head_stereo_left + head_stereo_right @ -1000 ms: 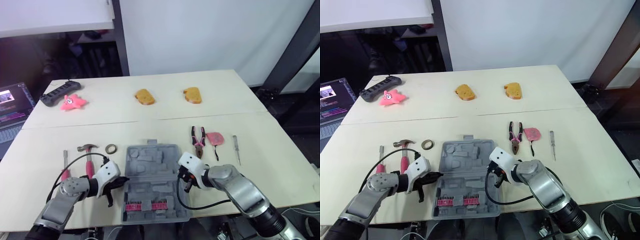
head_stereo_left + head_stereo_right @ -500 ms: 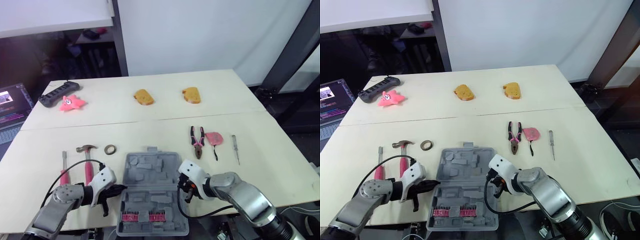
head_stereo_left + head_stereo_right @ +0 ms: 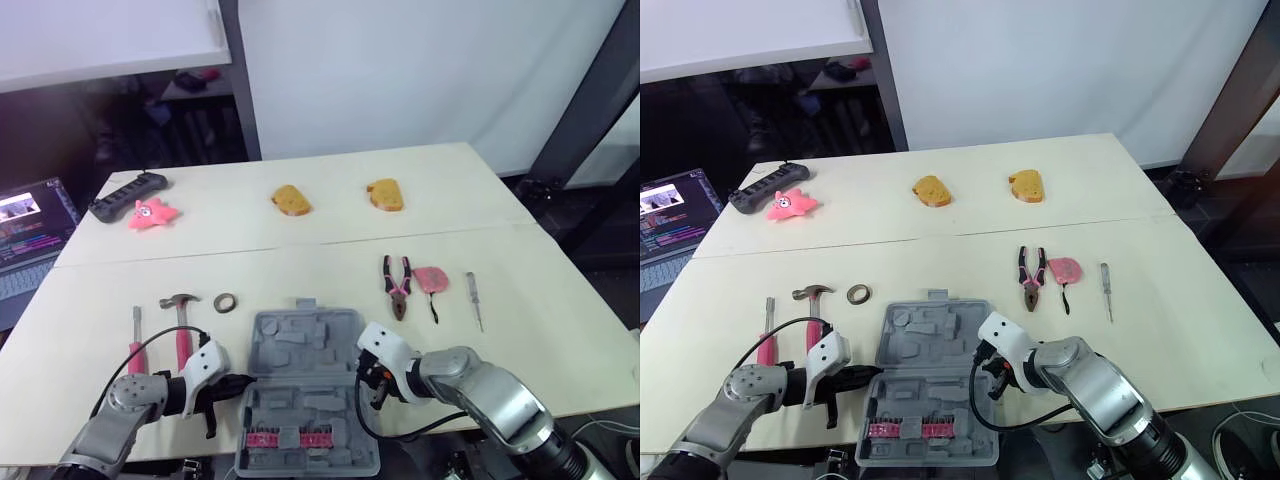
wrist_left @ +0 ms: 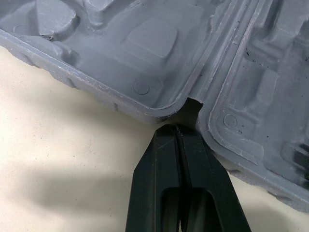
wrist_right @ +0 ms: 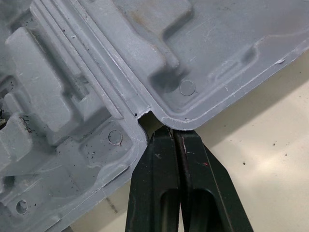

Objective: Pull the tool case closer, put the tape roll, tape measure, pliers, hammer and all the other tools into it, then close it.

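Nearer the table (image 3: 300,250) edge than a second ago, the grey moulded-plastic case (image 3: 305,385) lies open. Left of it lie a pink-handled hammer (image 3: 181,318) and a tape roll (image 3: 226,301); to its right, pliers (image 3: 396,283) and a pink tape measure (image 3: 431,278). Both clenched, the left gripper (image 4: 177,126) and right gripper (image 5: 171,129) poke its hinge notches.

A grey moulded plastic tool case (image 3: 300,345) lies open and flat close before me, with a row of pink bits (image 3: 295,438) in its near half. To my left lie a pink-handled hammer (image 3: 182,335), a small tape roll (image 3: 226,300) and a pink-handled screwdriver (image 3: 136,338). To my right lie pink-gripped pliers (image 3: 396,283), a pink tape measure (image 3: 431,278) and a slim screwdriver (image 3: 474,298).
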You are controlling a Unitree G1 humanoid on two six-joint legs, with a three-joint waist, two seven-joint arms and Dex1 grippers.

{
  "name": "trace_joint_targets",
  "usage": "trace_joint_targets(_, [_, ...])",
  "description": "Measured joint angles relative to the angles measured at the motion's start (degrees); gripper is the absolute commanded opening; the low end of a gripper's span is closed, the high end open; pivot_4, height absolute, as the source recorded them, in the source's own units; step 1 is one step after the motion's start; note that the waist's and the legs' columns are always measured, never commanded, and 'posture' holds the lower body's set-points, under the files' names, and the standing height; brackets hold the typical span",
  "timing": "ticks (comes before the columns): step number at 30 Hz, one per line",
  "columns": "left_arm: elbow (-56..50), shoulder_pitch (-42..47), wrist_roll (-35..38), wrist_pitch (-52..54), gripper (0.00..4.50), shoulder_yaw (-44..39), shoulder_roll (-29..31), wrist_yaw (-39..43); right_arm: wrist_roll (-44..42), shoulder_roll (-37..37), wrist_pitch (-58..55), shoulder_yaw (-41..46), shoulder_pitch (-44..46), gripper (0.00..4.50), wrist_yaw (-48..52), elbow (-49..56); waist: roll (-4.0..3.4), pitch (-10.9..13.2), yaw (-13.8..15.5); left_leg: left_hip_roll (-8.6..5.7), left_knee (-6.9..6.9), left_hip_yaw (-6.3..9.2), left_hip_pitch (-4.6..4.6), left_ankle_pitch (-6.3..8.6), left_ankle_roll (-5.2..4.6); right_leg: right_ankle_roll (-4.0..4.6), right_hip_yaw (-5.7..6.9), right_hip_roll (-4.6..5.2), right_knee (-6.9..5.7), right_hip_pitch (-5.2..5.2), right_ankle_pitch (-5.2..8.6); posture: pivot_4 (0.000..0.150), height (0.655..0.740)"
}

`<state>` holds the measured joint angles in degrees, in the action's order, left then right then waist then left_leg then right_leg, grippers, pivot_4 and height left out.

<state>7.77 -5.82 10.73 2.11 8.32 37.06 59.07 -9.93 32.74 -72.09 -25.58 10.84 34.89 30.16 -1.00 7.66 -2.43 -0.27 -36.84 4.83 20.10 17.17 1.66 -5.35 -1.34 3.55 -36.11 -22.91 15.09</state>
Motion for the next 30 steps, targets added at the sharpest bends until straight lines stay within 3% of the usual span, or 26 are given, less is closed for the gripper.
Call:
trace_joint_targets(7, [4.79, 0.57, 0.0, -5.63, 0.04, 0.03, -0.38, 1.55, -1.0, 0.03, -0.11, -0.14, -0.33, 0.09, -1.36, -0.08, 0.04, -0.07, -0.1, 0.02, 0.64, 0.0, -0.79, 0.03, -0.01, 0.15, -0.04, 0.07, 0.11, 0.37, 0.3, 0.15, 0.74])
trace_joint_targets(26, [10.65, 0.75, 1.95, -12.94, 0.04, -0.09, -0.71, 2.6, -1.48, 0.01, 1.58, -0.02, 1.35, 0.09, -4.36, -2.27, 0.0, -0.09, -0.27, 0.13, 0.9, 0.1, -0.86, 0.03, -0.01, 0.23, 0.0, -0.03, 0.08, 0.24, 0.37, 0.15, 0.74])
trace_joint_targets(30, [12.39, 0.92, 4.27, -12.94, 0.04, -1.3, 0.08, 3.74, -1.75, 3.06, 1.8, 2.57, -0.71, 0.09, -4.26, -0.31, 0.12, -0.01, -0.3, 0.14, 0.92, 0.11, -0.81, 0.03, 0.0, 0.23, 0.01, -0.05, 0.07, 0.08, 0.37, 0.15, 0.74])
